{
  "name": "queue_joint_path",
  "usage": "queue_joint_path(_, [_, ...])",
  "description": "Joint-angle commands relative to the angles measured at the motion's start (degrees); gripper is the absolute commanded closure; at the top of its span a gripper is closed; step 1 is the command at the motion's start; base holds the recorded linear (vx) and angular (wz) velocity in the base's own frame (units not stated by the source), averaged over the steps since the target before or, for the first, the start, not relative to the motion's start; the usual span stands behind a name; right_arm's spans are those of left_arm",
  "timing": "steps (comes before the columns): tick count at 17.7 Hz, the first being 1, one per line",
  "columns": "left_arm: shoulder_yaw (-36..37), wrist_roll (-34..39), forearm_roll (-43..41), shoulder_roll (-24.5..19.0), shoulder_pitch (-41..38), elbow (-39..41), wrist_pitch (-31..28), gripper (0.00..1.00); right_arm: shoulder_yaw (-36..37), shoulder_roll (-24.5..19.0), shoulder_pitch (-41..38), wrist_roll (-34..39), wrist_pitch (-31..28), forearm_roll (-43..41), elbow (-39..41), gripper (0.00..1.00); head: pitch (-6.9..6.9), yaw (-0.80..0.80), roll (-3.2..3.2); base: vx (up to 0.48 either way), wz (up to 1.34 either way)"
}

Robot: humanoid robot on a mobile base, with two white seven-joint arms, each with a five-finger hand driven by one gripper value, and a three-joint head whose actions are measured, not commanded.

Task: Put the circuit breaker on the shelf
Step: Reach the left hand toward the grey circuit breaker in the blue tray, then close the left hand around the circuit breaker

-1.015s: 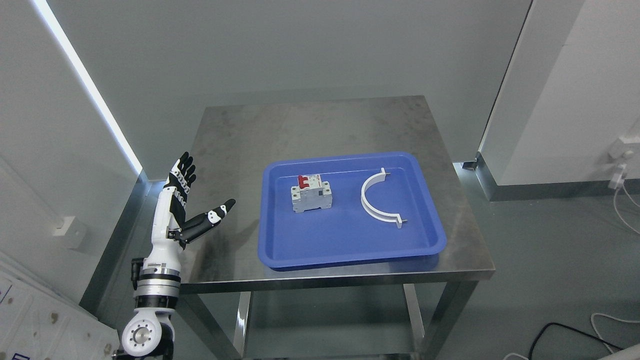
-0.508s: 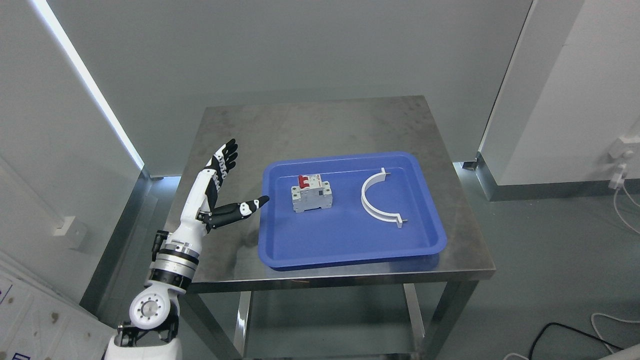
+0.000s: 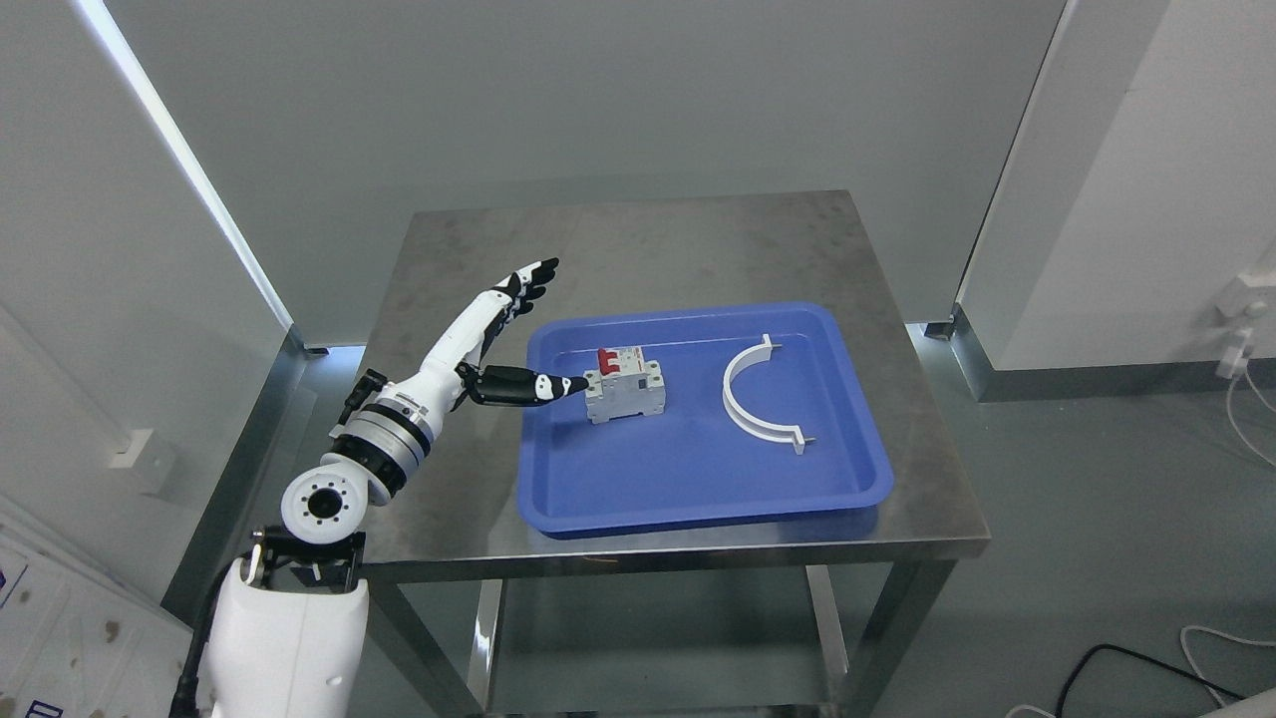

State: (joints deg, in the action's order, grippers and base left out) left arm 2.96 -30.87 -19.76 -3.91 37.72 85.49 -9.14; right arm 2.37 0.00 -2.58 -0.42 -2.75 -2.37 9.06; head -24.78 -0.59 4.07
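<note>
Circuit breaker (image 3: 624, 384): upright in blue tray (image 3: 698, 499), frame centre; left hand (image 3: 498, 339) immediately left, fingers spread, thumb tip nearly touching.

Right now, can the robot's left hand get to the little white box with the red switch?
Probably yes: the open left hand is beside the white circuit breaker with the red switch, with nothing between them.

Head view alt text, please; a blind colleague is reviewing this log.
The robot's open left hand reaches toward a circuit breaker in a blue tray on a steel table, thumb near its side. A white curved clamp lies beside it.
</note>
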Motion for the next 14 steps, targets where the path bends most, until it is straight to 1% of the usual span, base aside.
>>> queue_joint_path(1, [7.5, -1.5, -4.1, -1.0, 3.5, -0.8, -0.5, 0.03, 0.0, 1.0, 0.0, 0.2, 0.0, 0.0, 0.0, 0.0, 0.0, 0.0, 0.0, 0.0, 0.0])
queue_joint_path(2, [9.1, -1.7, -4.1, -0.9, 3.6, -0.8, -1.0, 0.07, 0.0, 1.0, 0.0, 0.2, 0.0, 0.0, 0.0, 0.0, 0.0, 0.0, 0.0, 0.0, 0.0])
queue_joint_path(5, [13.4, -2.3, -4.1, -0.2, 3.2, -0.8, -5.2, 0.08, 0.0, 1.0, 0.0, 0.2, 0.0, 0.0, 0.0, 0.0, 0.0, 0.0, 0.0, 0.0, 0.0])
queue_joint_path(6, [13.6, -2.8, -5.3, 0.3, 3.0, -0.8, -6.3, 0.08, 0.0, 1.0, 0.0, 0.2, 0.0, 0.0, 0.0, 0.0, 0.0, 0.0, 0.0, 0.0, -0.01])
queue_joint_path(9, [12.2, -3.1, -14.6, 1.0, 2.9, -3.9, -6.5, 0.08, 0.1, 1.0, 0.0, 0.2, 0.0, 0.0, 0.0, 0.0, 0.0, 0.0, 0.0, 0.0, 0.0])
queue_joint_path(12, [9.7, -3.1, -16.8, 1.7, 2.7, -4.7, -6.5, 0.08, 0.0, 1.0, -0.1, 0.2, 0.0, 0.0, 0.0, 0.0, 0.0, 0.0, 0.0, 0.0, 0.0])
queue_joint_path(14, [9.3, -3.0, -16.9, 2.1, 2.6, -5.0, -6.5, 0.12, 0.0, 1.0, -0.1, 0.2, 0.0, 0.0, 0.0, 0.0, 0.0, 0.0, 0.0, 0.005, -0.03])
